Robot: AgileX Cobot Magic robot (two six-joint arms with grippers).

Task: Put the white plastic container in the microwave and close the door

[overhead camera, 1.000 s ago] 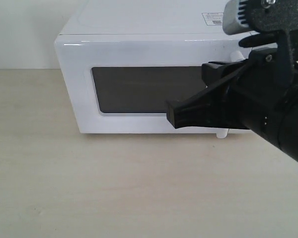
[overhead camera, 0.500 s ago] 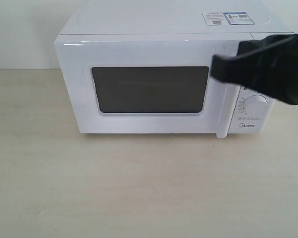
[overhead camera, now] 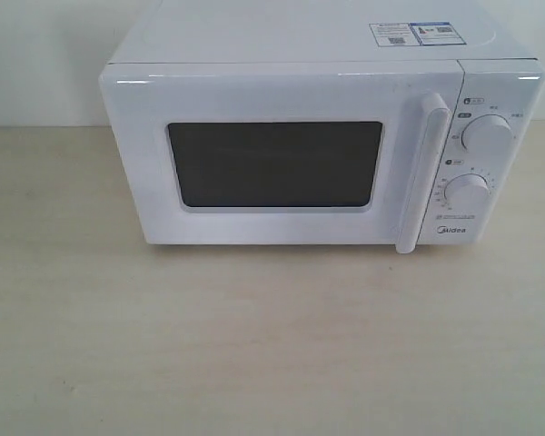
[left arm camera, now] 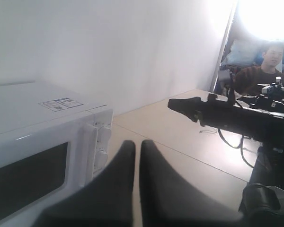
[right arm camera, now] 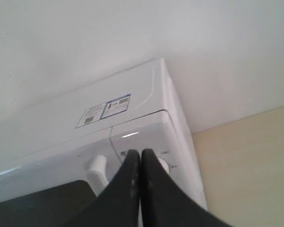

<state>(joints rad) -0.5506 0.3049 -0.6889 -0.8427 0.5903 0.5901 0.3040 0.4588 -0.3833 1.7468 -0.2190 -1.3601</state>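
Observation:
The white microwave [overhead camera: 282, 54] stands on the pale table with its door [overhead camera: 154, 163] shut; the vertical bar handle [overhead camera: 422, 173] is beside two round knobs [overhead camera: 487, 133]. The white plastic container is out of view in every frame. Neither gripper appears in the exterior view. My right gripper [right arm camera: 140, 153] is shut with nothing in it and hangs in front of the microwave [right arm camera: 109, 118], near its knob panel. In the left wrist view my left gripper [left arm camera: 137, 144] is shut and empty, off to the side of the microwave [left arm camera: 38, 109].
The pale wooden table [overhead camera: 254, 345] stretches in front of the microwave. A white wall stands behind. In the left wrist view the other black arm [left arm camera: 227, 116] reaches over the table, and a seated person [left arm camera: 270, 61] is in the background.
The right arm, which covered the microwave's right side a second ago, has moved up and to the right, out of the exterior view. The handle and knobs now show.

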